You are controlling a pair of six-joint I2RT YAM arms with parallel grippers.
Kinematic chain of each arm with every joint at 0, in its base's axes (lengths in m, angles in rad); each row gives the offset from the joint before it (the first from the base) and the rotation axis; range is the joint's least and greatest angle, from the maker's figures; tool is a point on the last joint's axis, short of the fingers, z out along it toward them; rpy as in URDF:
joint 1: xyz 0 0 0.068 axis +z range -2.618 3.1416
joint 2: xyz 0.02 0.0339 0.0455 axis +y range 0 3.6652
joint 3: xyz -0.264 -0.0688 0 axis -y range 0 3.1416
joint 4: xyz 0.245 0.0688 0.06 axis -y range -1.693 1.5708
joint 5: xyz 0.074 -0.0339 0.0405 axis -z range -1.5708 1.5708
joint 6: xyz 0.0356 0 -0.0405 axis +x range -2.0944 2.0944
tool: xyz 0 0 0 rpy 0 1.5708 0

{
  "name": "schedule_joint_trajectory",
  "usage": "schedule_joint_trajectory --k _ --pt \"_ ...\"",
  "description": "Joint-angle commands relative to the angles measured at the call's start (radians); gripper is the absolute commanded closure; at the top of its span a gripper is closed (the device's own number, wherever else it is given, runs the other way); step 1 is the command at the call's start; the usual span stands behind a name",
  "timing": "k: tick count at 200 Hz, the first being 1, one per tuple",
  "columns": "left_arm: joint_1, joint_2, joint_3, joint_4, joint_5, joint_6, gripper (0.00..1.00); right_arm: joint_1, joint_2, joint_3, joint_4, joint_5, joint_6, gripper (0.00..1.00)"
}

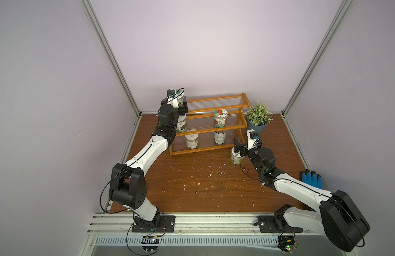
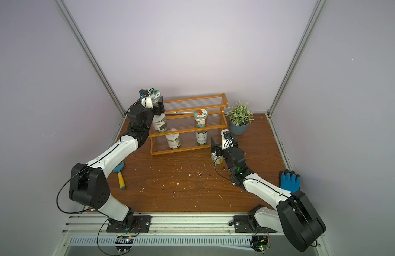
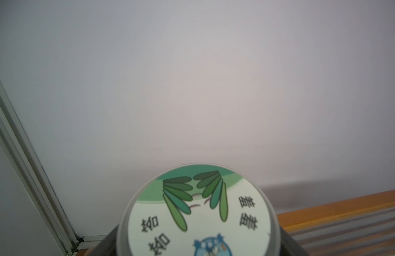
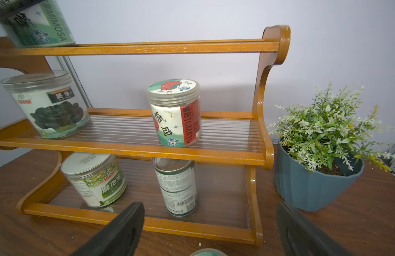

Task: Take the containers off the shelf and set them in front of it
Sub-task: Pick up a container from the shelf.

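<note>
Nearest us, at 3 o'clock on the counter (image 1: 203,188), lies a blue glove (image 1: 310,179), partly behind the right arm. At 9 o'clock a top view shows a hand fork, its head tucked under the left arm.

Toward 2 o'clock the yellowish jar (image 1: 235,158) stands upright on the counter, just in front of the right end of the shelf (image 1: 216,97). The right claw (image 1: 247,144) hangs over it, spread wide. Its wrist view cuts the lid to a sliver.

Every container has its long axis vertical, lid up. On the bottom tier we see the green-label jar (image 4: 94,179) and the silver can (image 4: 176,186). On the middle tier are the tomato jar (image 4: 174,115) and the dark-leaf jar (image 4: 48,104), which the left arm half covers in both top views.

Farthest, at the top tier's 9 o'clock end, the left claw (image 1: 178,106) pinches the green-tree jar (image 3: 198,212) by its sides. We cannot tell whether its base rests on the tier.
</note>
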Motion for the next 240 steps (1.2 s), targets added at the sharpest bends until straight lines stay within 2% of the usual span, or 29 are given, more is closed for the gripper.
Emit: schedule_joint_trajectory --k 1,41,80,108,147,188,240 --pt "-0.016 -0.010 0.020 0.020 0.018 0.017 0.36 0.006 -0.030 0.012 0.030 0.007 -0.012 0.01" --pt "-0.043 -0.058 0.021 0.029 0.020 0.068 0.37 0.005 -0.035 0.008 0.038 0.005 -0.004 0.01" --pt "-0.049 -0.114 0.037 -0.016 0.065 0.043 0.37 0.005 -0.059 0.004 0.031 0.006 0.001 0.01" --pt "-0.093 -0.183 -0.008 -0.045 0.082 0.040 0.37 0.005 -0.090 -0.005 0.016 0.016 0.005 0.01" --pt "-0.218 -0.311 -0.174 -0.077 0.071 0.031 0.37 0.005 -0.135 -0.010 -0.015 0.024 -0.003 0.01" --pt "-0.370 -0.445 -0.357 -0.121 0.001 0.033 0.36 0.003 -0.191 -0.029 -0.046 0.044 -0.006 0.01" --pt "-0.454 -0.521 -0.545 -0.096 0.028 -0.028 0.33 0.004 -0.261 -0.062 -0.075 0.064 -0.006 0.01"
